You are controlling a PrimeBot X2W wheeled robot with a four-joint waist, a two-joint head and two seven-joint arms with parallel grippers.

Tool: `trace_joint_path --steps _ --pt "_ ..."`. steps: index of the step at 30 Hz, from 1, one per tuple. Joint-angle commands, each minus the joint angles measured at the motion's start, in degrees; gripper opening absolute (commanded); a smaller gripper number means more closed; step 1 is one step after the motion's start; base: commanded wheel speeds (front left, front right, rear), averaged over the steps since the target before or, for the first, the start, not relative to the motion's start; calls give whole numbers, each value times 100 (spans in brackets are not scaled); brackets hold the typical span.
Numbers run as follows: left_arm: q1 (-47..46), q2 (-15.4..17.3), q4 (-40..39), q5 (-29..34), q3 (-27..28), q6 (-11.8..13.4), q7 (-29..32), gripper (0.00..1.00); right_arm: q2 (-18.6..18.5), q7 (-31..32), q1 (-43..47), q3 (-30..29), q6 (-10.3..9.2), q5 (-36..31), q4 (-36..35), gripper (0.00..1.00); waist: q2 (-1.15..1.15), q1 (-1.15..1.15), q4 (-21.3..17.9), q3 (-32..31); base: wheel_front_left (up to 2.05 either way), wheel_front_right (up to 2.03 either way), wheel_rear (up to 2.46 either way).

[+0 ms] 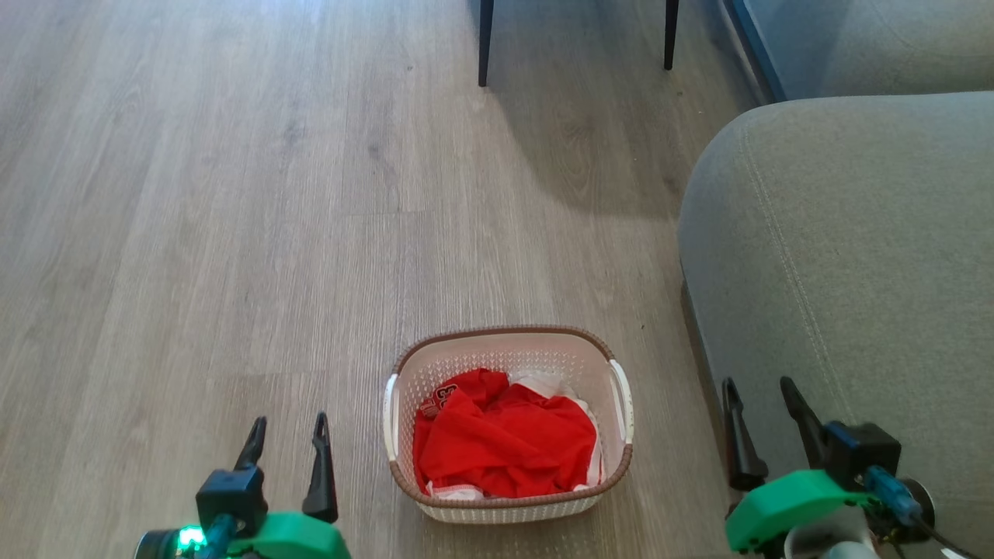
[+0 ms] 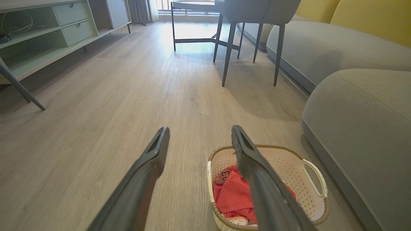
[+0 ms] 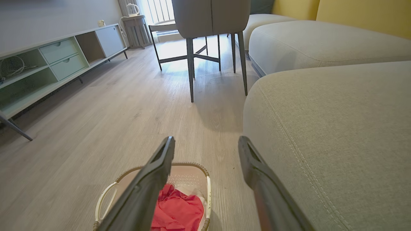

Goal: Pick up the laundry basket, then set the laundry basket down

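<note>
The laundry basket [image 1: 621, 458] stands on the wooden floor, cream-white and perforated, with a brown woven rim and a white handle on each side. Red and white clothes [image 1: 505, 439] lie inside it. My left gripper [image 1: 289, 432] hangs open to the left of the basket, apart from it, with nothing between its fingers. On the other side my right gripper [image 1: 759, 392] is open too, above the gap between basket and sofa. The left wrist view has the basket [image 2: 290, 166] low at the right behind the left gripper [image 2: 199, 134]. From the right wrist, the basket [image 3: 189, 175] lies below the right gripper [image 3: 205, 144].
A grey sofa [image 1: 854, 256] fills the right side, close to the basket. Dark chair legs [image 1: 485, 43] stand on the floor [image 1: 233, 233] ahead. A pale green low cabinet [image 2: 48, 35] with drawers runs along the far left wall.
</note>
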Motion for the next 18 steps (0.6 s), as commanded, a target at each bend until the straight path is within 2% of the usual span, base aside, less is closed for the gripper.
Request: trace_joint_path --steps 1,18 --pt "-191 -28 -195 46 256 60 -28 100 -33 -30 -76 92 7 -65 -213 100 0 1 -2 -6 0 0 0" --pt "-103 -51 -217 -171 297 -85 -28 100 -33 -30 -12 26 7 -23 -211 100 0 1 -11 -80 0 0 0"
